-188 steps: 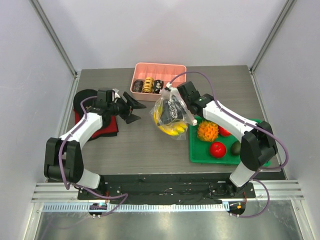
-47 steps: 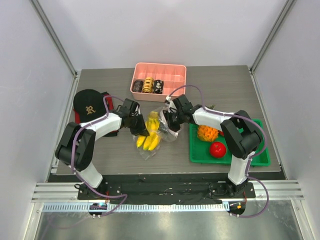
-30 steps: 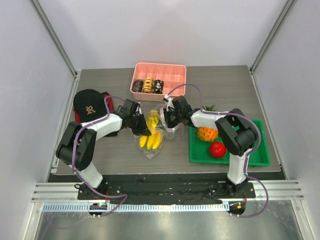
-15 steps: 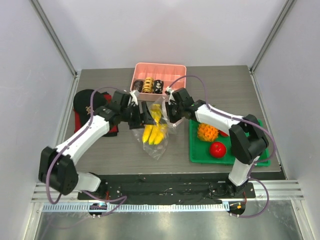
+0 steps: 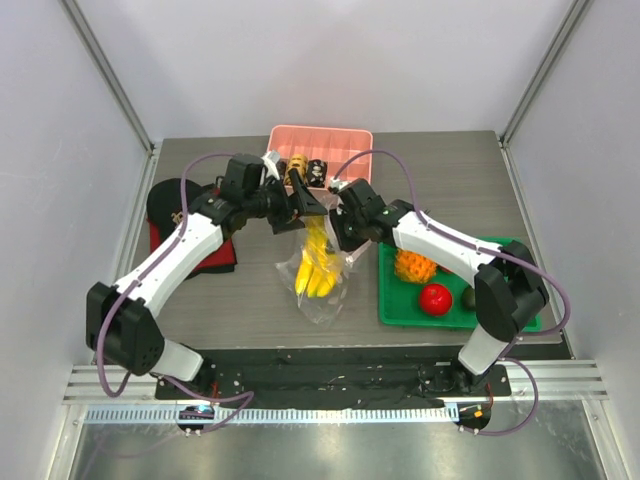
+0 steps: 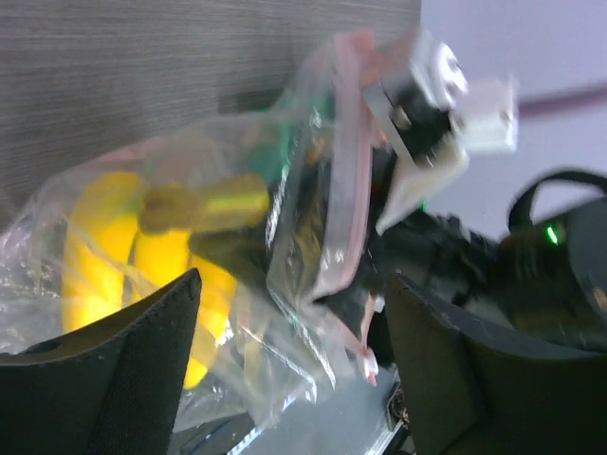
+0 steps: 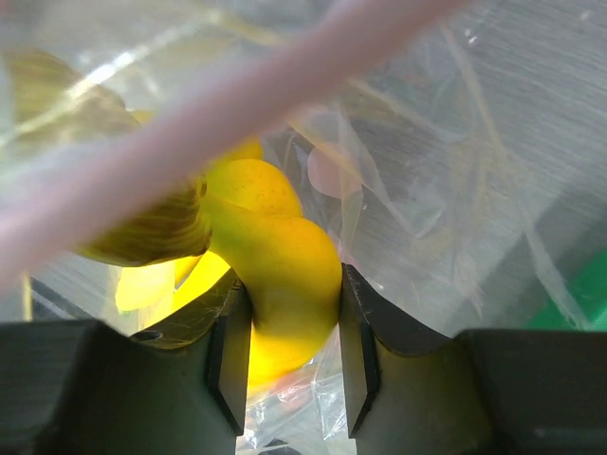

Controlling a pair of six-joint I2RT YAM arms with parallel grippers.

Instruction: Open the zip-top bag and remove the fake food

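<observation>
The zip-top bag [image 5: 326, 300] hangs above the table, clear and crinkled, with the yellow banana bunch [image 5: 315, 268] inside. My right gripper [image 5: 338, 228] is at the bag's top. In the right wrist view it [image 7: 289, 322] is shut on a banana [image 7: 285, 270], with the pink zip strip [image 7: 237, 104] crossing just in front. My left gripper [image 5: 303, 200] stands open beside the bag's upper left. In the left wrist view its fingers [image 6: 114, 379] are spread wide either side of the bag [image 6: 313, 218] without touching it.
A green tray [image 5: 400, 315] at the right holds the pineapple [image 5: 415, 263], a red fruit [image 5: 435, 298] and the avocado [image 5: 470, 296]. A pink bin [image 5: 320, 138] with ring-shaped pieces stands behind the grippers. A black cap [image 5: 168, 205] lies at the left.
My left gripper has opened, let go of the bag and drawn back toward the pink bin. My right gripper has kept its hold on the banana and moved down a little, and the bag hangs off the table.
</observation>
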